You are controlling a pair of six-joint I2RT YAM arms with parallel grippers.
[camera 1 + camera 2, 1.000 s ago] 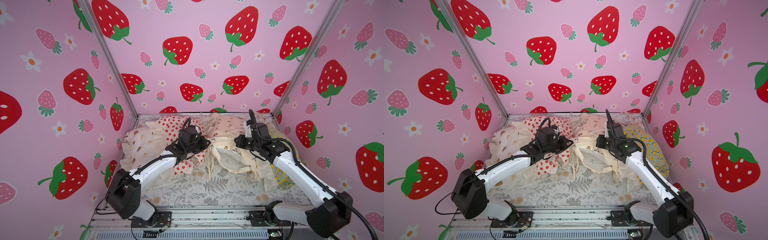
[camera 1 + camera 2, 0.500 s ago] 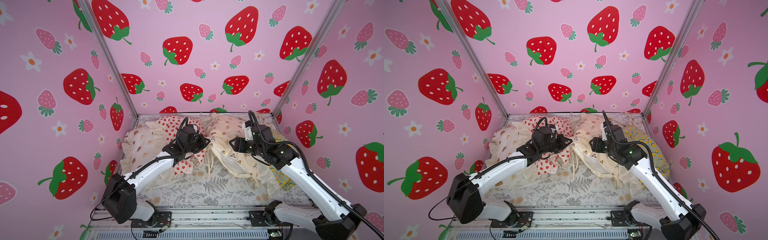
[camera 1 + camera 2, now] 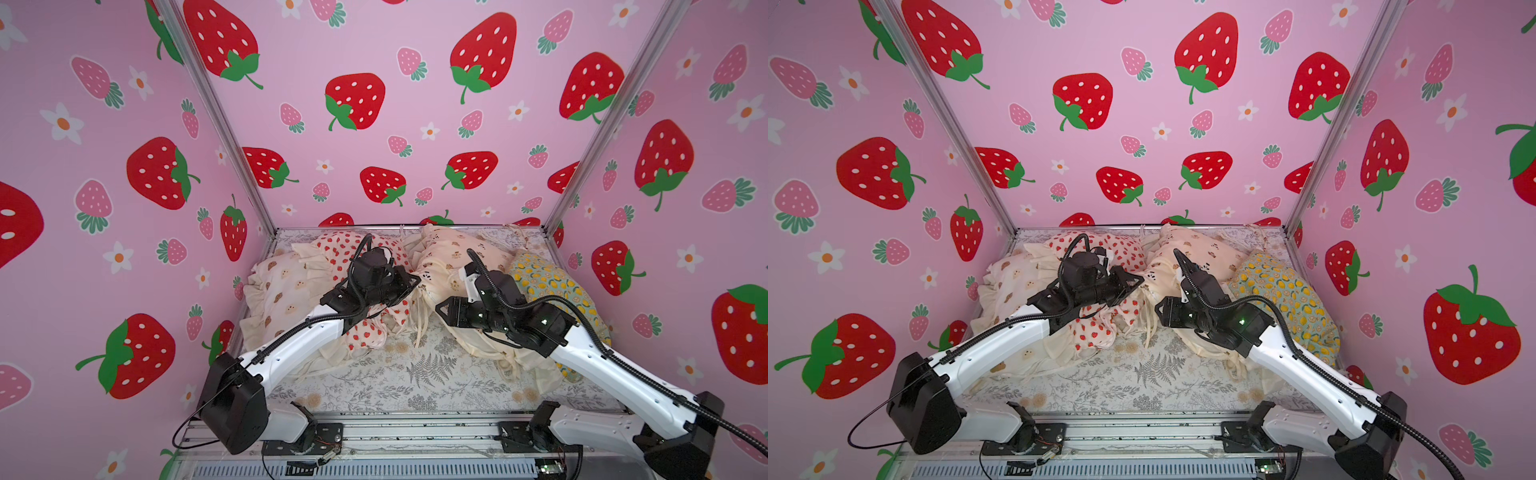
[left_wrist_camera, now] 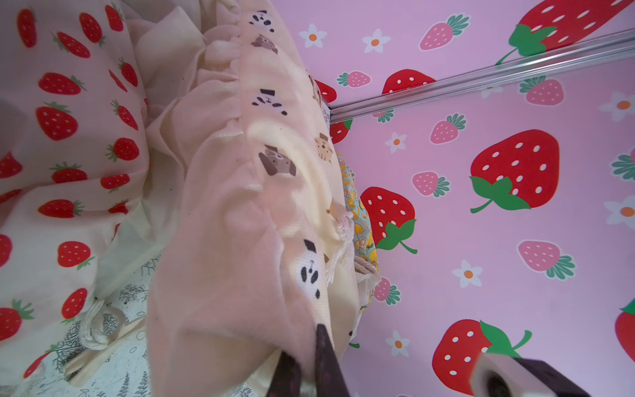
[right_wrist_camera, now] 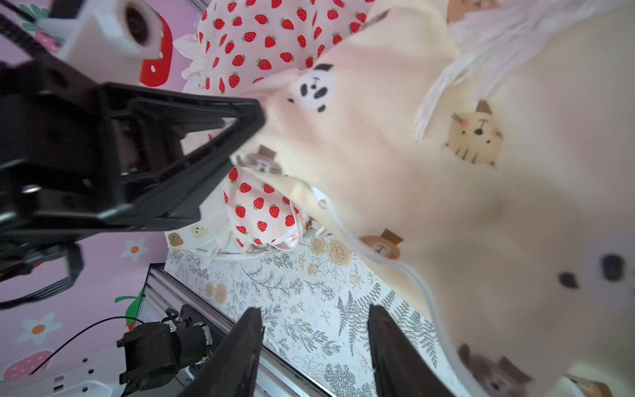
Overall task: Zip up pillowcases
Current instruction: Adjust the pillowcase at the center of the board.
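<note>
– At the middle of the fern sheet point(image 3: 415, 374), in both top views, the two claws nearly meet. The left claw point(image 3: 415, 281) is clenched on the edge of the animal-print pillowcase point(image 3: 449, 257). The right claw point(image 3: 441, 308) hangs just beside it, lower and toward the robot.

– Does the twin view agree?

– Yes. The left claw point(image 3: 1139, 281) is at that edge, with the right claw point(image 3: 1159, 309) just beside it. The animal-print pillowcase point(image 3: 1204, 253) lies between the strawberry pillowcase point(image 3: 1121, 249) and the lemon pillowcase point(image 3: 1283, 291).

– And the left wrist view?

– Its fingers point(image 4: 324, 354) are pressed together with the cream ruffle pinched between them. The animal-print pillowcase point(image 4: 240, 206) stretches away from the pinch.

– The right wrist view?

– The right claw point(image 5: 314, 311) stands released and holds nothing; only fern sheet shows in its gap. The left claw point(image 5: 252, 113) grips the fabric beyond it. Near that pinch a pale zip seam point(image 5: 347, 227) begins. It runs along the pillowcase edge toward the right claw and passes just beside one finger point(image 5: 388, 343).

– So which arm takes the pull?

– I judge the right. It is free and nearer the seam, while the left anchors the end. The seam's long axis runs from the left pinch toward the right arm, so the pull would travel along that line. Whether the small knob at the seam's end near the left claw is the slider, I cannot tell.
</note>
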